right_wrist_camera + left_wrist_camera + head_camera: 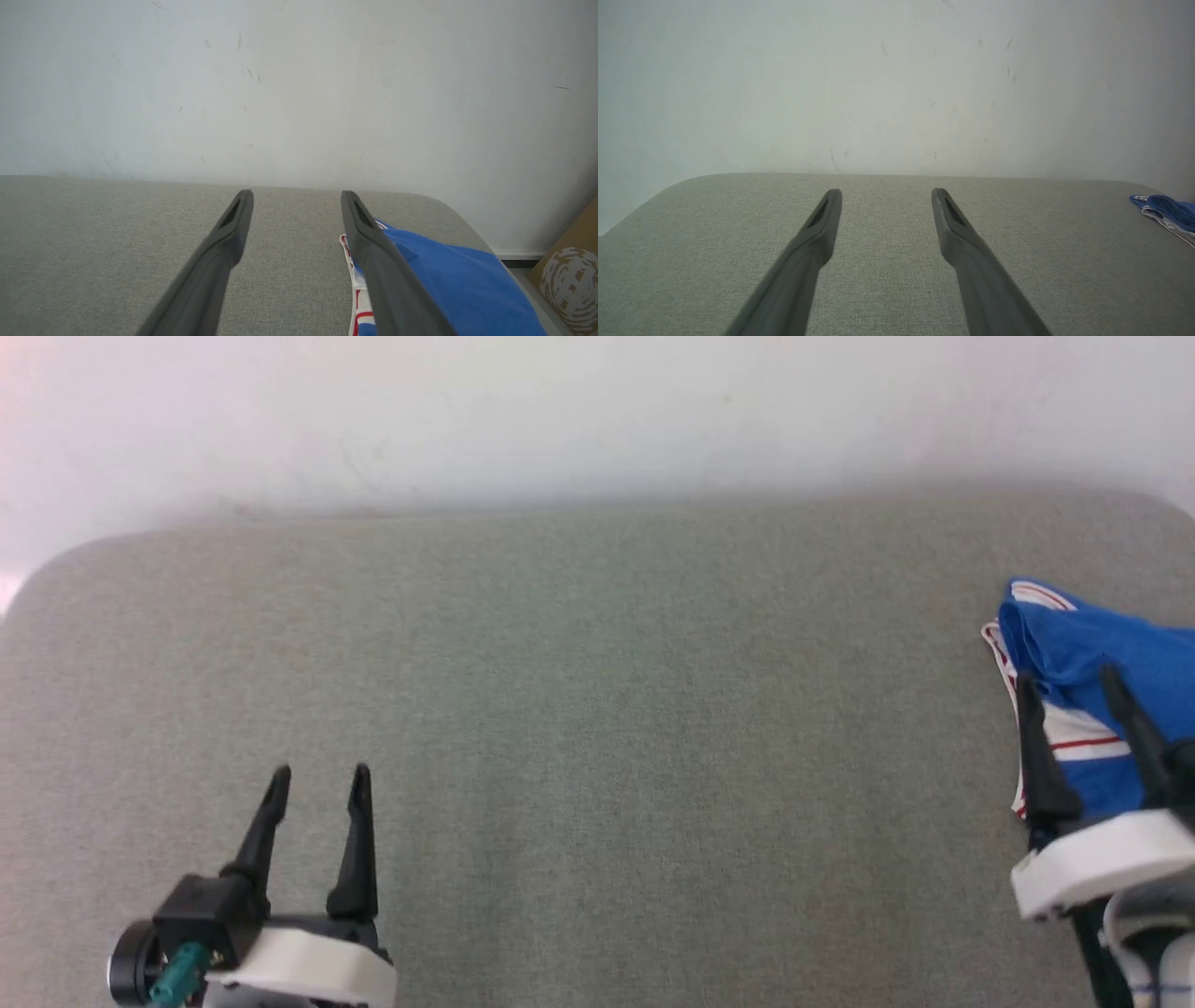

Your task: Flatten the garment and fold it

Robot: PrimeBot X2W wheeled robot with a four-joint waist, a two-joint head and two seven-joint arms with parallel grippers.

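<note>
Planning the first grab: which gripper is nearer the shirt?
The right gripper: it hangs open over the blue shirt, while the left gripper is far off over bare cushion.

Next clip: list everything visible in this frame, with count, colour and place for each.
garment: one, bright blue with white, red-striped trim, bunched at the right edge of the surface
surface: one, grey-green fabric with rounded corners, spanning the head view
wall: one, off-white with small scuffs, behind the surface
box: one, brown card with a white pattern, beyond the surface's right end, in the right wrist view
left gripper: one, dark fingers, open, over bare surface at lower left
right gripper: one, dark fingers, open, over the garment at lower right; not touching it
</note>
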